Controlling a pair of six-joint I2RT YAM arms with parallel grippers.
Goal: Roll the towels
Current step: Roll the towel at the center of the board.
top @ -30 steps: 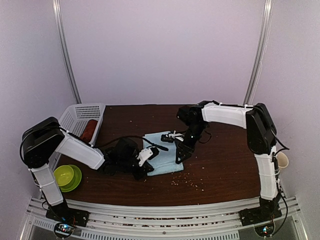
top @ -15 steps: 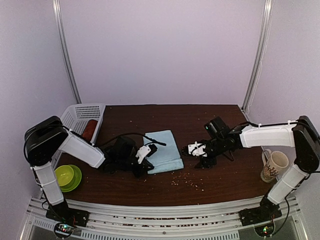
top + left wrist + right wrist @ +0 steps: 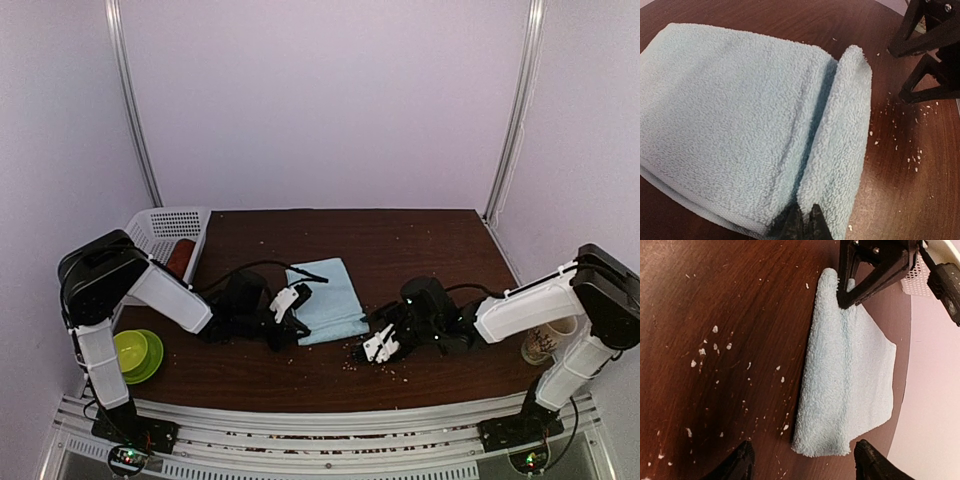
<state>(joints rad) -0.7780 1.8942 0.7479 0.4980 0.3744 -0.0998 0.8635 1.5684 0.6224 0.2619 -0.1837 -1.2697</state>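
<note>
The light-blue towel (image 3: 328,298) lies folded at mid-table, its near edge turned over into a thick fold (image 3: 840,145). My left gripper (image 3: 296,308) lies low at the towel's left end, shut on that fold (image 3: 805,226). My right gripper (image 3: 378,346) hovers open just off the towel's right end; its fingertips (image 3: 744,461) straddle the towel's end (image 3: 845,380) without touching it. The rust-red towel (image 3: 180,258) lies in the white basket (image 3: 150,232) at the left.
A green bowl (image 3: 135,352) sits at the front left. A mug (image 3: 548,340) stands at the right edge behind my right arm. Pale crumbs (image 3: 375,366) are scattered on the dark wooden table (image 3: 430,250) in front of the towel.
My right arm left the top of the towel, swung out right, then came down low at the towel's right end with jaws open. The left gripper kept its hold.
</note>
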